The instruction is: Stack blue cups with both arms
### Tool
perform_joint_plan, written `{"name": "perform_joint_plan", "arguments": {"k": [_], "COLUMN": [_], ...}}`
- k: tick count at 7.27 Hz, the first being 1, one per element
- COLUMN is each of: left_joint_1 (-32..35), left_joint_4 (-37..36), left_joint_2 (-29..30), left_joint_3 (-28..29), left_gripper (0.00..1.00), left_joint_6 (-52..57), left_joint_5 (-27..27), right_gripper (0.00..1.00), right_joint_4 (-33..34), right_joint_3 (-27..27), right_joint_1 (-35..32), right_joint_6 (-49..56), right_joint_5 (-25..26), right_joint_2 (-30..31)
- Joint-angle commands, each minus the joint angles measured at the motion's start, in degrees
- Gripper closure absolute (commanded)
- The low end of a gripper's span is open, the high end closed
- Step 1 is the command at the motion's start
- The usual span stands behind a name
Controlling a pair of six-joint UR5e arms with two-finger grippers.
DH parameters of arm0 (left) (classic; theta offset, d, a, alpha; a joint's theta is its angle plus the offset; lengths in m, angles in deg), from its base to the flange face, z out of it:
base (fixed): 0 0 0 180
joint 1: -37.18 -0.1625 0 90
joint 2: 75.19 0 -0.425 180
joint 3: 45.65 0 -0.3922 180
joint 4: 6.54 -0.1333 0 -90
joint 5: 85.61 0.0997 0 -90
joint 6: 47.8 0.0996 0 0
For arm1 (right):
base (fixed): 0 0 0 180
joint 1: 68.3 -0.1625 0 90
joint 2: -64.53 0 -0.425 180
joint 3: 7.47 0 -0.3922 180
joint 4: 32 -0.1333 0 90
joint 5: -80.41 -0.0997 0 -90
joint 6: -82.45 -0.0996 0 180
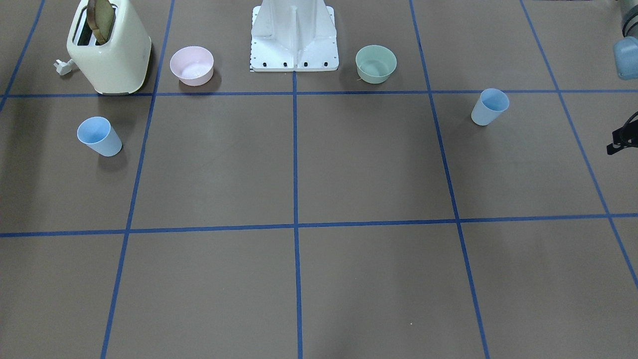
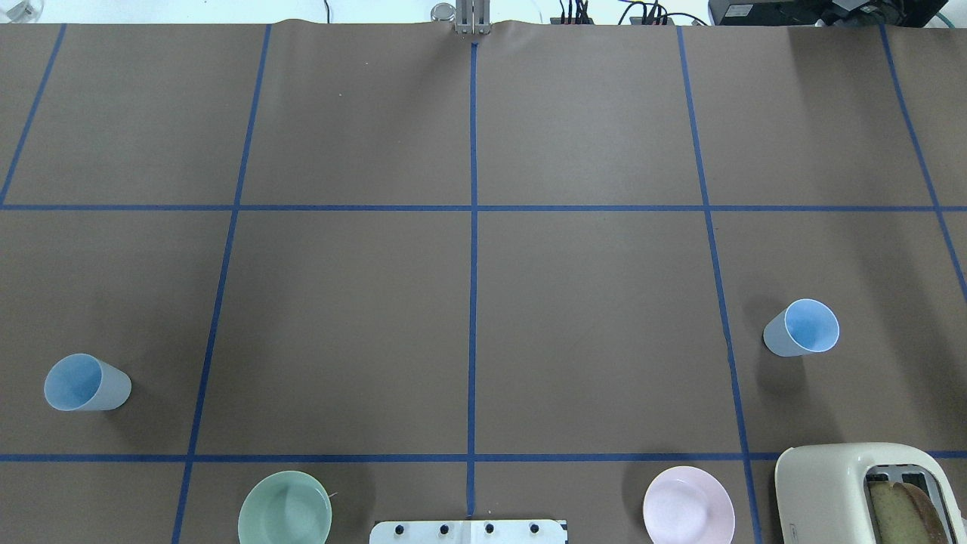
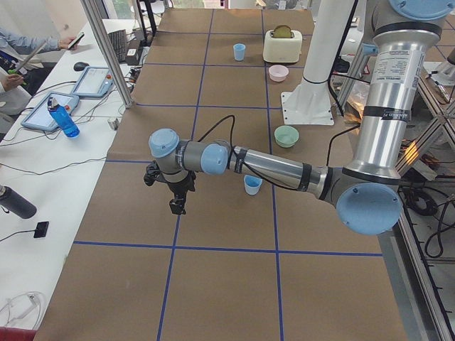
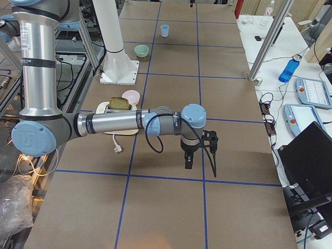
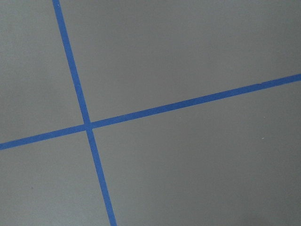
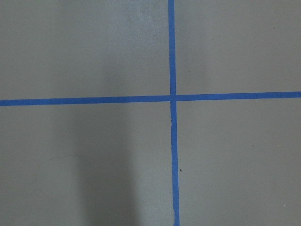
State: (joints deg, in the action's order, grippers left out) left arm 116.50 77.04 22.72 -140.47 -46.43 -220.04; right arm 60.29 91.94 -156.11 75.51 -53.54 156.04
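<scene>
Blue left cup (image 2: 84,383) stands upright, mouth up, at the lower left of the overhead view. Blue right cup (image 2: 804,329) stands the same way toward that view's right edge, just right of a tape line (image 2: 718,302). The two are well apart, and neither is in my grasp. Along the bottom edge of that view sit the green bowl (image 2: 285,508), my white base stand (image 2: 468,531), the pink bowl (image 2: 688,515) and the cream toaster (image 2: 831,491) with bread (image 2: 903,510) in its slot. In the left side view my left arm (image 3: 270,167) stretches out low across the frame's middle. My left claw (image 3: 175,207) hangs pointing down over the brown table (image 3: 227,284), left of the near cup and apart from it. In the right side view my right arm (image 4: 119,124) reaches the same way, and my right claw (image 4: 188,163) hangs near the frame's centre. From these side views I cannot tell how wide either claw stands. My wrist cameras show only brown table and crossing blue tape.
</scene>
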Motion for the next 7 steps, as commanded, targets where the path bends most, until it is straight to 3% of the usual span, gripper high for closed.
{"name": "perform_joint_plan", "arguments": {"k": [1, 3, 5, 6, 7], "left_joint_1": [-0.2, -0.2, -0.2, -0.4, -0.4], "left_joint_4": [0.1, 0.1, 0.2, 0.2, 0.9], "left_joint_2": [0.4, 0.4, 0.3, 0.2, -0.6], "left_joint_3": [0.1, -0.3, -1.5, -2.5, -3.5], "left_gripper": [0.01, 0.01, 0.03, 0.07, 0.06], "left_joint_6": [-0.1, -0.1, -0.9, -3.7, -4.7], "left_joint_5": [-0.1, -0.2, -0.2, -2.4, -3.1], "right_gripper": [0.00, 0.00, 0.00, 0.00, 0.00], "right_joint_4": [0.0, 0.1, 0.1, 0.0, -0.4], "right_joint_3": [0.6, 0.7, 2.3, 3.9, 4.8], "right_joint_1": [-0.1, 0.3, 0.4, 1.0, 3.2], "right_joint_6": [-0.7, -1.1, -1.0, -0.9, -0.8], "right_joint_5": [-0.3, -1.1, -12.1, -12.7, -9.1], "right_joint_2": [-2.1, -2.5, -1.9, -1.9, -1.9]}}
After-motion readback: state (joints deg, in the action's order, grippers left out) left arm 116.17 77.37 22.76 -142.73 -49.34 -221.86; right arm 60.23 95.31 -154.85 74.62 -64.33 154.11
